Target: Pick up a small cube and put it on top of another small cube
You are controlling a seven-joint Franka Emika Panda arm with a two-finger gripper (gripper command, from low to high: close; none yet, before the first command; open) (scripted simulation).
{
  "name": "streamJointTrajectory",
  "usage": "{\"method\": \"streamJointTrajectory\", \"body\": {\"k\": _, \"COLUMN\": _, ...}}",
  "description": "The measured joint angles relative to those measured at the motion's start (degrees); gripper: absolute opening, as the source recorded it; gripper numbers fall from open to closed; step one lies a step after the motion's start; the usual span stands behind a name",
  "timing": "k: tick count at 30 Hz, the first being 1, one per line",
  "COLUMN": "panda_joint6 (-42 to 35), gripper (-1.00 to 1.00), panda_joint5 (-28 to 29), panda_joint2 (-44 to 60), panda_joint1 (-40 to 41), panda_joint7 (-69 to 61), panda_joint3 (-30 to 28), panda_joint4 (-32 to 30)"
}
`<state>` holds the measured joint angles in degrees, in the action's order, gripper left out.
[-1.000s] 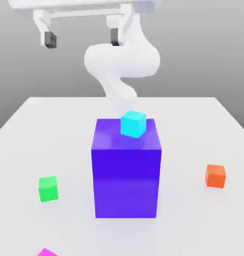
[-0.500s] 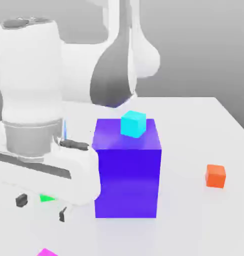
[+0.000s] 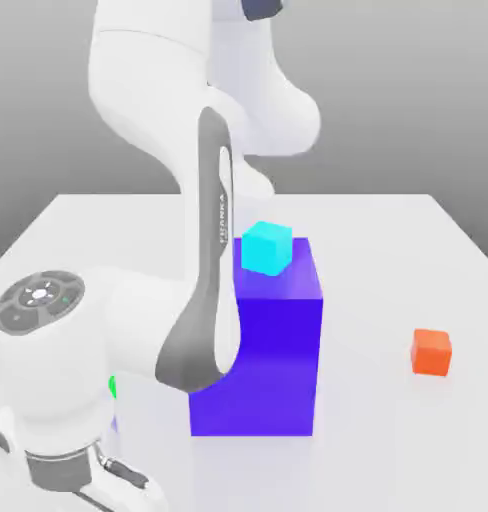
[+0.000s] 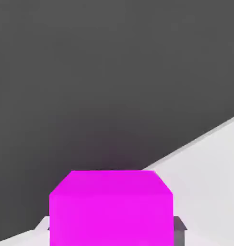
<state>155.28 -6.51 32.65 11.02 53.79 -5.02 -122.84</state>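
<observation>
Your pincer is squeezed tight on the smooth pink cube at the near edge of the white table, a shiny cyan cube sits on the big purple block, and the arm reads "FRANKA".

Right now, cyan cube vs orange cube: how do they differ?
The cyan cube sits raised on top of the big blue block; the orange cube rests directly on the white table. The cyan cube is near the middle of the exterior view; the orange cube stands alone toward that view's right. Both are small, similarly sized and clear of the arm.
</observation>
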Motion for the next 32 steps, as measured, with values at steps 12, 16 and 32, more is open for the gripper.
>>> {"method": "streamJointTrajectory", "body": {"k": 12, "panda_joint6": -4.5, "gripper": -1.0, "panda_joint5": 6.9, "panda_joint2": -21.9, "panda_joint1": 3.3, "panda_joint7": -8.4, "panda_joint3": -6.0, "panda_joint4": -17.2}}
{"method": "streamJointTrajectory", "body": {"k": 16, "panda_joint6": -3.6, "gripper": -1.0, "panda_joint5": 9.5, "panda_joint2": -29.4, "panda_joint1": 6.6, "panda_joint7": -13.7, "panda_joint3": -8.3, "panda_joint4": -25.5}}
{"method": "streamJointTrajectory", "body": {"k": 32, "panda_joint6": 11.0, "gripper": 1.0, "panda_joint5": 1.9, "panda_joint2": -28.6, "panda_joint1": 10.4, "panda_joint7": -31.7, "panda_joint3": -9.4, "panda_joint4": -39.6}}
